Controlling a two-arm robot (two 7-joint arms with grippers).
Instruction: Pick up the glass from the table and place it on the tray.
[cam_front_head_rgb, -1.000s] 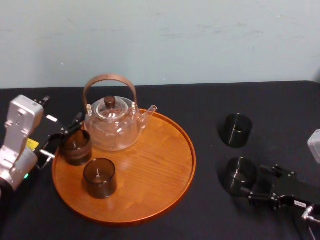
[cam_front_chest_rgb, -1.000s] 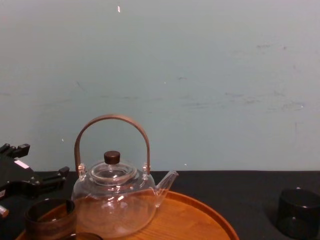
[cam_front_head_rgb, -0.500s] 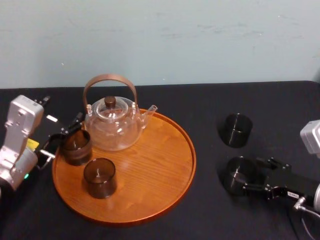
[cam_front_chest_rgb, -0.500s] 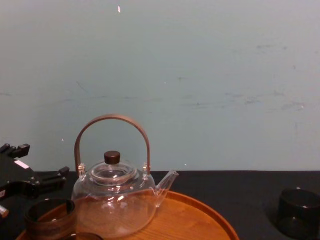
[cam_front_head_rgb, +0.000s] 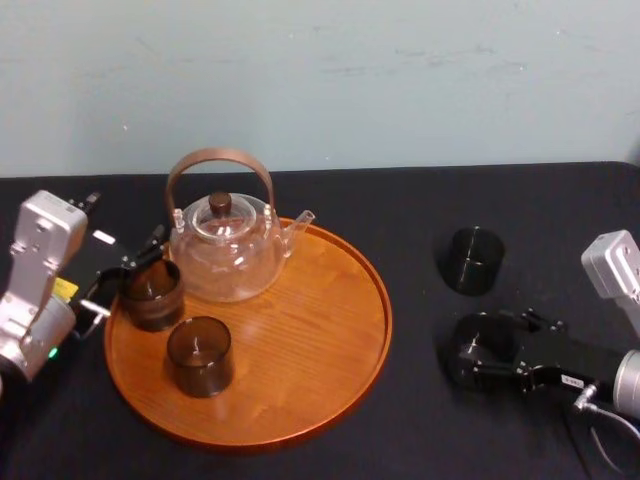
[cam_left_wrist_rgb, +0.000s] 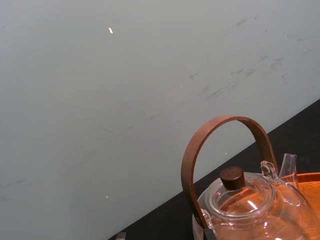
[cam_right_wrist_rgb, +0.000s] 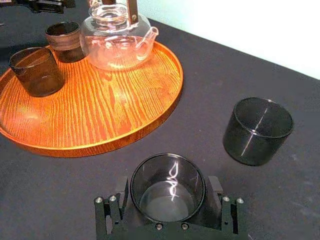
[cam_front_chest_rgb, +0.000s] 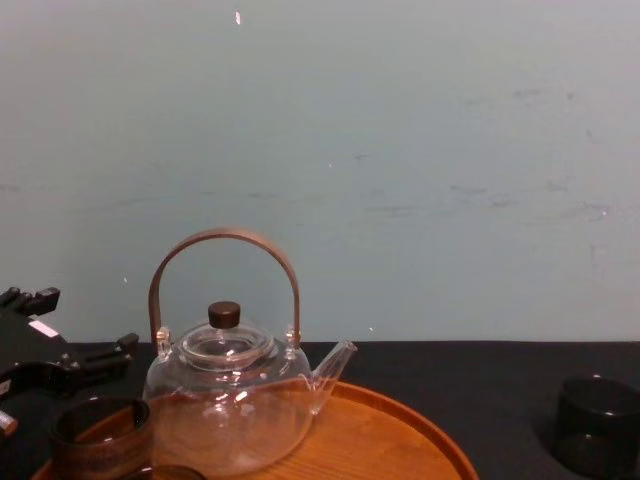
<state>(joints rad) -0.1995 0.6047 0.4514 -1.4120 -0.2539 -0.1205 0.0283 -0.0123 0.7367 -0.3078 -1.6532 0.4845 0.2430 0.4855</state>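
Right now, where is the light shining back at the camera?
Right wrist view: white streaks glint inside the glass at the right gripper, and the tray has a bright sheen; chest view: small sparkles on the teapot.

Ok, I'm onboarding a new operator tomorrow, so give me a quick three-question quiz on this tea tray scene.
1. True or false: the right gripper straddles the glass nearer the robot, which stands on the table.
2. What stands at the back of the tray? A teapot, B bottle, C bowl.
3. Fill in: the left gripper sits at the tray's ___ edge.
Key: 1 true; 2 A; 3 left.
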